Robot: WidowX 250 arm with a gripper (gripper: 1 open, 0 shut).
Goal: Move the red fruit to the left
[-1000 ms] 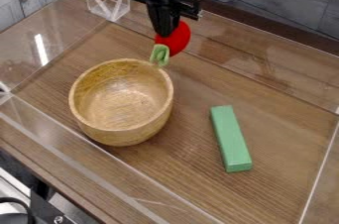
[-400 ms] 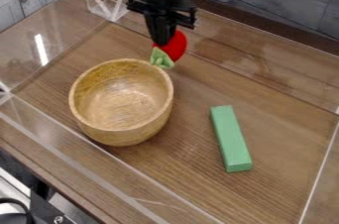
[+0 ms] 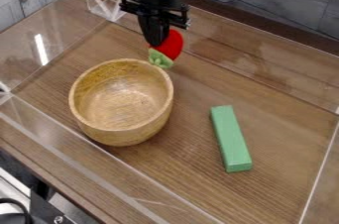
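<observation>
**A:** Where is the red fruit [image 3: 169,43]?

**B:** In the upper middle of the frame, at the tip of the black gripper [image 3: 161,38]. The gripper comes down from the top edge and points at the table [image 3: 281,81].

**A:** How do the jaws stand?

**B:** They are drawn in close and pinch the fruit from its upper left side. The red body bulges out to the right of the dark fingers. Its green leafy end [image 3: 161,58] pokes out below them, toward the lower left.

**A:** Is the fruit resting on the wood?

**B:** I cannot tell. The leafy end is very low over the table, but the angle does not show whether there is contact.

**A:** What lies near it?

**B:** The wooden bowl [image 3: 122,100] sits left of centre. Its far rim is just below the leafy end, and I cannot make out whether the two touch. The bowl stands upright with nothing in it.

**A:** Anything else?

**B:** A long green block [image 3: 231,137] lies flat at the lower right, well apart from both the bowl and the fruit. Its long side runs roughly top to bottom in the frame. A clear panel [image 3: 40,45] stands along the left side of the table.
</observation>
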